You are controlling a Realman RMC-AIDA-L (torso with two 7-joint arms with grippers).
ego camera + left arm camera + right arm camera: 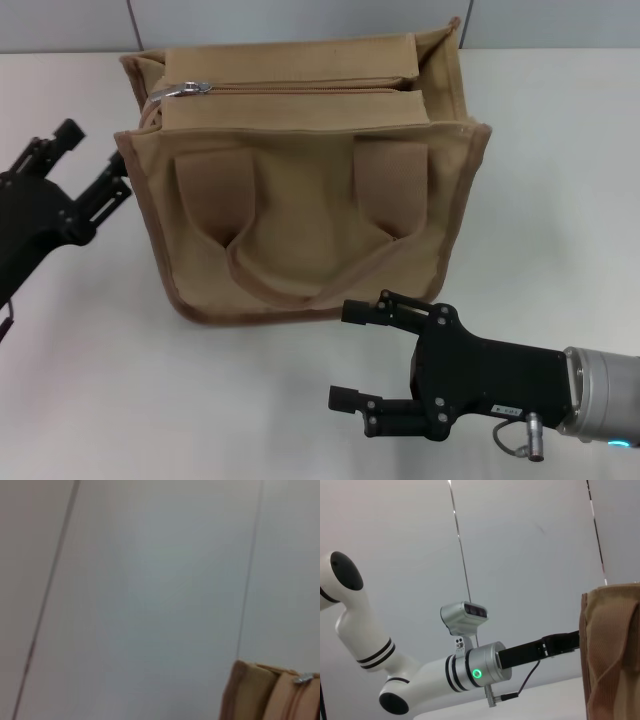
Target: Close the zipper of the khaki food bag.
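Observation:
The khaki food bag (300,190) stands upright on the white table, handle side towards me. The zipper (310,88) runs along its top panel, and its silver pull tab (190,88) lies at the track's left end. The track to the right of the tab looks drawn together. My left gripper (98,152) is open and empty, just left of the bag's upper left corner, not touching it. My right gripper (340,355) is open and empty, low in front of the bag. The left wrist view shows the bag's corner (250,690) and the pull tab (303,678).
The white table (560,200) spreads around the bag, with a grey wall (300,20) behind it. The right wrist view shows the bag's side (612,655) and my left arm (470,672) beyond it.

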